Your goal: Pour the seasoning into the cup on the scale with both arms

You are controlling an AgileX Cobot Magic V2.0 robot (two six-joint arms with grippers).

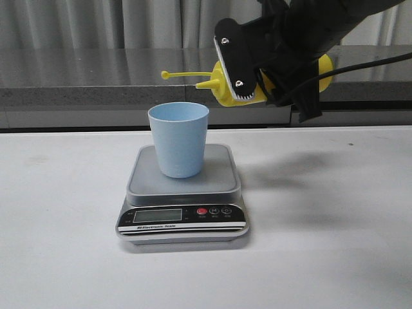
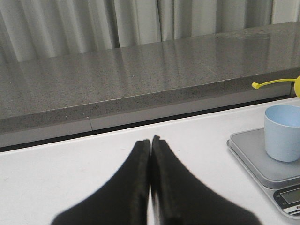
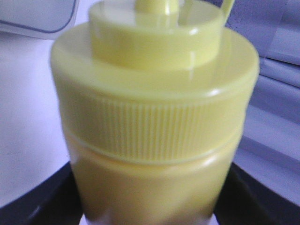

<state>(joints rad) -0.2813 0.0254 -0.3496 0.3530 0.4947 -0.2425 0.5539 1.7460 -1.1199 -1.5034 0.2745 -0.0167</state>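
Front view: the right claw [image 1: 248, 77] grips the seasoning [image 1: 225, 84] tipped sideways at upper right, nozzle above the cup [image 1: 178, 139] on the scale [image 1: 183, 199], its label too small to read. Only the left wrist view shows the left claw [image 2: 151, 143], closed over the tabletop [image 2: 70, 173].

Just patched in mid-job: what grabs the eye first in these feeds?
The yellow seasoning bottle stands out, held on its side in the right gripper, up and to the right of the cup, its nozzle pointing left and its tethered cap sticking out beside it. Below it the pale blue cup stands upright on the scale at mid-table. The left gripper hangs shut and empty over bare table, off to the scale's left.
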